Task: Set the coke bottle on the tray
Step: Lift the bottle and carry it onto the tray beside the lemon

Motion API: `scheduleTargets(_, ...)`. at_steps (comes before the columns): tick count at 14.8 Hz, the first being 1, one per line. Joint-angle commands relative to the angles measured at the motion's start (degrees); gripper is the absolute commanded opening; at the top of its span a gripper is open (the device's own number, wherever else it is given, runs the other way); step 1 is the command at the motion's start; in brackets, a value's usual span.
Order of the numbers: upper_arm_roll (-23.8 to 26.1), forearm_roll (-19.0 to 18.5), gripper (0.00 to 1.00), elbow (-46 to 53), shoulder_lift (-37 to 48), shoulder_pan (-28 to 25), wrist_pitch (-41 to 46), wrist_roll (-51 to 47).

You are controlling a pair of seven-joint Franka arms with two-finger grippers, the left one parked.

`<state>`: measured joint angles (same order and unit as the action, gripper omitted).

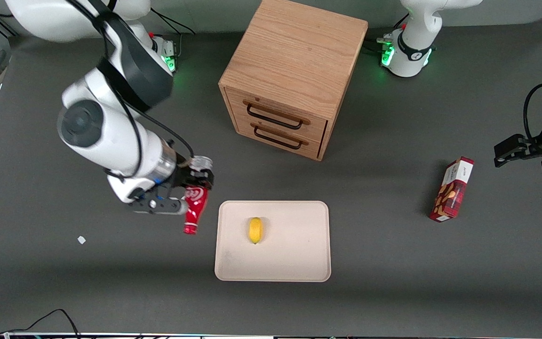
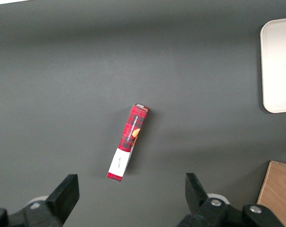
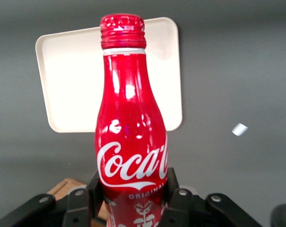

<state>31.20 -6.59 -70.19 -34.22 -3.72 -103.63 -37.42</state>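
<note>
Dark grey tabletop, with the coke bottle [image 1: 195, 210] clamped in the gripper [image 1: 191, 187] just beside the tray [image 1: 299, 263].

Both fingers [image 3: 173, 191] press the bottle's lower body, and its red cap points away from the wrist; it seems lifted clear of the table, though the front view does not settle that. On the cream tray lies a small yellow fruit [image 1: 255, 230], perhaps a lemon. A wooden drawer cabinet [image 1: 290, 75] stands farther from the front camera than the tray, and a red snack box [image 1: 451, 189] lies toward the parked arm's end.
</note>
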Motion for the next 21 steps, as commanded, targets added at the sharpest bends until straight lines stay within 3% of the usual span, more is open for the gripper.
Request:
scheduleTargets(1,1.8,-3.2,0.00,3.9,-8.2,-1.3,-3.7,-2.0)
scheduleTargets(4,1.8,-9.6,0.00,1.7,-13.9,-2.1,-10.3,-2.2)
scheduleTargets(6,1.7,-11.7,0.00,1.7,-16.3,-1.7,-11.3,-2.1)
scheduleTargets(14,-2.1,-11.8,0.00,-0.6,-22.7,-1.8,-23.7,-2.3)
scheduleTargets(18,-2.9,-12.2,0.02,-0.6,-23.7,-2.0,-23.9,-2.5)
scheduleTargets(19,-2.9,-12.2,0.64,-0.6,-23.7,-2.0,-23.9,-3.6)
scheduleTargets(20,-3.0,-12.5,1.00,-0.6,-23.6,-2.0,-24.0,-4.0)
scheduleTargets(21,-2.9,-12.6,1.00,-0.6,-23.6,-2.0,-24.0,-4.1)
